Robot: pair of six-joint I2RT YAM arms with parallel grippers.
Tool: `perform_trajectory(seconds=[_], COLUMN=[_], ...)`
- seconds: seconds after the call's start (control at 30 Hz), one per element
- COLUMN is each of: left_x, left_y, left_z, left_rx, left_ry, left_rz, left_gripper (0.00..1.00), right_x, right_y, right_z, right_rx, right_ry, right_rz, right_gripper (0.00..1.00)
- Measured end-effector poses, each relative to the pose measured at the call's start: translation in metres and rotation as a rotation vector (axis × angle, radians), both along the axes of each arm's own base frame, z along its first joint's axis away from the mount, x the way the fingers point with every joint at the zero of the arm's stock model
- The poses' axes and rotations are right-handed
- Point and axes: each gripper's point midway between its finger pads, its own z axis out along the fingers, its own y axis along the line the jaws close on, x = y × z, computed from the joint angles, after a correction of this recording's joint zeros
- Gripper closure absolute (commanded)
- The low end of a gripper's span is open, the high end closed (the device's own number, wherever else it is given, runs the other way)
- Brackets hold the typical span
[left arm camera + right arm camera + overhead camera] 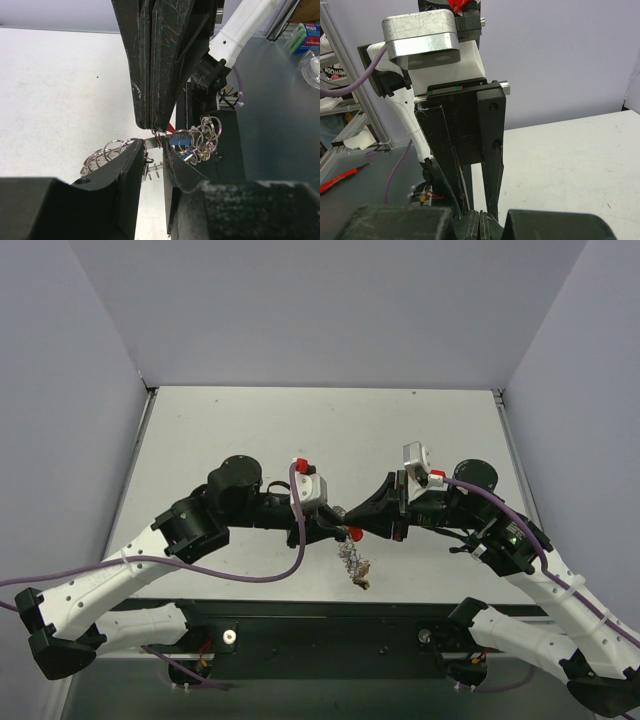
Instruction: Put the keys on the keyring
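Note:
Both grippers meet tip to tip above the near middle of the table. The keyring (349, 557) hangs below them as a bunch of silvery coils with the gold-yellow tag (362, 581) at its lower end. In the left wrist view its coils (199, 136) spread to both sides of my left gripper (152, 150), whose jaws stand narrowly apart with the silvery rim crossing between them. A blue key (180, 143) hangs among the coils. My right gripper (481, 221) is shut; its fingers (160, 65) pinch a small ring by a red key head (354, 533).
The white table (320, 430) is walled by grey panels on three sides. Purple cables loop from both wrists over the near table edge. A dark shelf with boxes lies beyond the table's near right side in the left wrist view.

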Motion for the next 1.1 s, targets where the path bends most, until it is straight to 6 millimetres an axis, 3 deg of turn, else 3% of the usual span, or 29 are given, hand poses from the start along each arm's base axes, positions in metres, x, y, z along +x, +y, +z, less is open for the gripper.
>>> perform_trajectory(seconds=[0.33, 0.37, 0.5, 0.53, 1.1], left_x=[0.0013, 0.0019, 0.0022, 0.0022, 0.0071], left_y=[-0.0036, -0.0044, -0.0061, -0.0063, -0.0025], left_z=[0.0018, 0.0027, 0.0021, 0.0023, 0.0084], left_rx=[-0.013, -0.019, -0.03, -0.031, -0.096], left_ry=[0.01, 0.008, 0.014, 0.016, -0.017], left_rz=[0.005, 0.006, 0.007, 0.008, 0.057], left_gripper=[0.71, 0.73, 0.98, 1.0, 1.0], right_x=[0.0, 0.0, 0.0003, 0.0006, 0.0052], right_y=[0.0, 0.0, -0.0001, -0.0001, -0.0034], right_z=[0.0001, 0.0001, 0.0001, 0.0001, 0.0048], right_rx=[0.0, 0.0, 0.0, 0.0, 0.013], right_ry=[0.0, 0.0, 0.0, 0.0, -0.02], right_rz=[0.0, 0.0, -0.001, -0.003, -0.044], right_gripper=[1.0, 1.0, 1.0, 1.0, 1.0])
